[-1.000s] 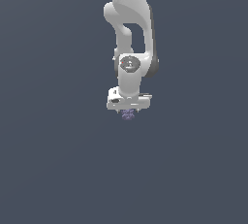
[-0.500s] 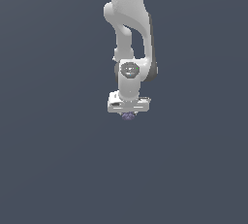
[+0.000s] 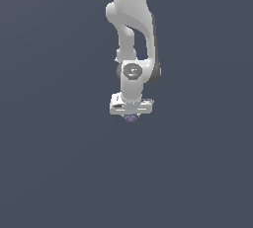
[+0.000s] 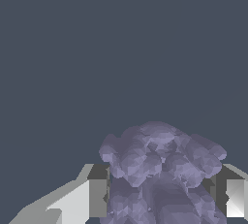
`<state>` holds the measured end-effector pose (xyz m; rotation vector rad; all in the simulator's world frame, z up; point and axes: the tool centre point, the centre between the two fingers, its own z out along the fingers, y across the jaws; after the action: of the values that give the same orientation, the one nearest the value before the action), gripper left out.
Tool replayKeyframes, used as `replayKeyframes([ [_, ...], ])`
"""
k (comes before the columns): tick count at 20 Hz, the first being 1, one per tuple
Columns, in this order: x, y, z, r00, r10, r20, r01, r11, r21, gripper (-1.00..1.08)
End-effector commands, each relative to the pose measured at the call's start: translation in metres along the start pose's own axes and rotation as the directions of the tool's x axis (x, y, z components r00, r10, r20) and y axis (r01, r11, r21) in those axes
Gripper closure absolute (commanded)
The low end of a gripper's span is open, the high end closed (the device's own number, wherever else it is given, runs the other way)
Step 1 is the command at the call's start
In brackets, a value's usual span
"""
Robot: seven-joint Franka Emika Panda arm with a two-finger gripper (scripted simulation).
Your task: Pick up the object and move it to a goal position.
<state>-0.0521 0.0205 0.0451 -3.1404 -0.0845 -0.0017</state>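
Between the gripper's fingers [image 4: 97, 198] sits the object [image 4: 160, 169], a bumpy purple-lilac lump, and the fingers are closed against its sides. In the exterior view the object [image 3: 130, 118] peeks out just beneath the gripper [image 3: 131, 115]. Compared with a second ago, arm and lump sit in almost the same place in that view, so I see no sign that carrying has begun. Around them is only a plain slate-grey backdrop [image 3: 54, 172]; no goal marker shows.

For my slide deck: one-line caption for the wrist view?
Bumpy purple-lilac object held between the pincer fingers over plain grey ground.
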Motion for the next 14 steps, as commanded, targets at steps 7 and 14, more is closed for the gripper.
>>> replayKeyframes([
  [7, -0.006, -0.023, -0.005, 1.0, 0.0, 0.0, 0.0, 1.0, 0.0, 1.08],
  [14, -0.018, -0.079, -0.016, 1.0, 0.0, 0.0, 0.0, 1.0, 0.0, 1.08],
])
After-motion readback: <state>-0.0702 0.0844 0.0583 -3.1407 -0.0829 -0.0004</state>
